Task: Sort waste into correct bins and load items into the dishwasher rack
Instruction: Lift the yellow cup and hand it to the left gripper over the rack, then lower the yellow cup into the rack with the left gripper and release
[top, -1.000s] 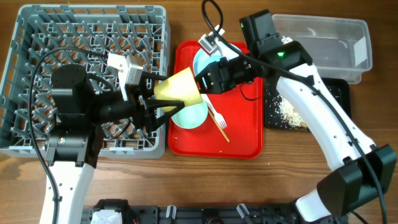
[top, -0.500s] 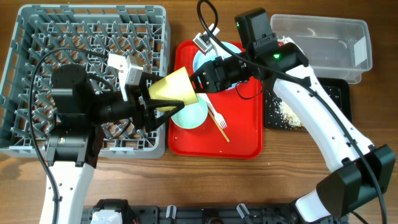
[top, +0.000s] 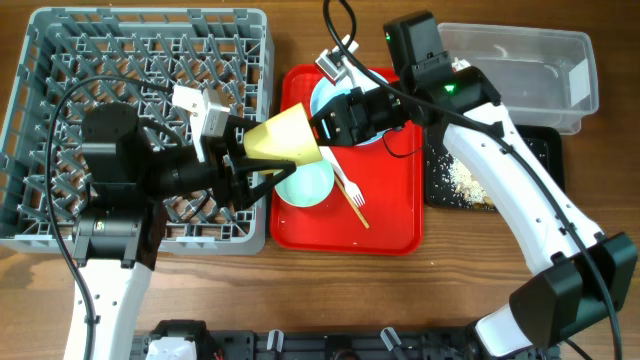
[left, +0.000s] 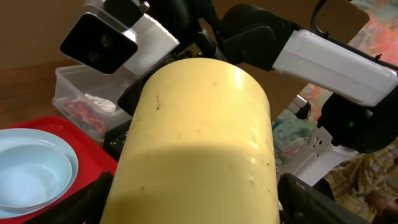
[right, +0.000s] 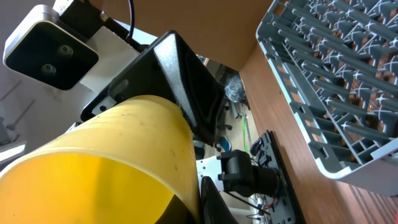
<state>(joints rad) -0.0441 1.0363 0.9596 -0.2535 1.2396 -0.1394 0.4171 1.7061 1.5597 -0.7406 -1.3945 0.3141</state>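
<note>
A small yellow plastic cup (top: 287, 140) hangs in the air on its side between the two arms, over the gap where the right wall of the large grey lattice dishwasher rack (top: 60, 40) meets the left edge of the red serving tray (top: 390, 215). The left gripper (top: 248, 163) has its dark fingers clamped on either side of the cup's narrow end; in its own wrist camera the cup (left: 199, 143) fills nearly the whole view, with a finger showing at each lower corner. The right gripper (top: 325, 128) sits against the cup's wide rim, but I cannot tell whether its fingers are pinching the rim or only touching it. Its wrist camera shows the yellow wall (right: 93, 162) and two black fingers at the bottom. On the red tray below lie a pale green bowl (top: 305, 185), a white plastic fork (top: 346, 182) and a thin wooden stick (top: 358, 213) crossing beside it, and another pale round dish partly hidden under the right gripper. Beyond the tray to the right stands the clear rectangular plastic tub (top: 520, 50), which holds a crumpled red-and-white wrapper (left: 84, 109). Just in front of the tub lies the shallow black tray (top: 545, 145), with crumbly off-white rice scraps (top: 462, 180) on it. All of this rests on a wooden table (top: 450, 285).
</note>
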